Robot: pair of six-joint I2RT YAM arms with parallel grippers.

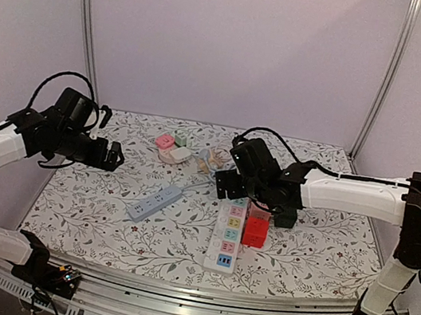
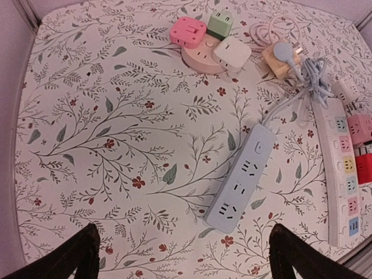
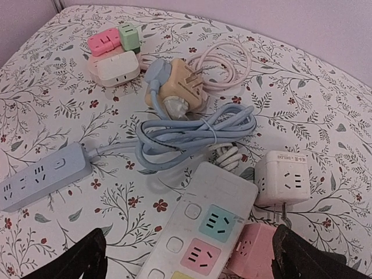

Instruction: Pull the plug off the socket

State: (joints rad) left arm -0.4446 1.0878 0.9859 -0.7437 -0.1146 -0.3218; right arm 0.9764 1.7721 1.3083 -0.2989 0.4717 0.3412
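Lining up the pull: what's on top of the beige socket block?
A pale blue plug sits in the beige socket block, its blue cable coiled in front. Its pins are hidden inside the block.

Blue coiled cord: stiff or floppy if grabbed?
Likely floppy: the blue cord lies in bundled loops, so it would probably sag, not lift rigidly. Its plug sits in the beige adapter, which looks light and may drag along.
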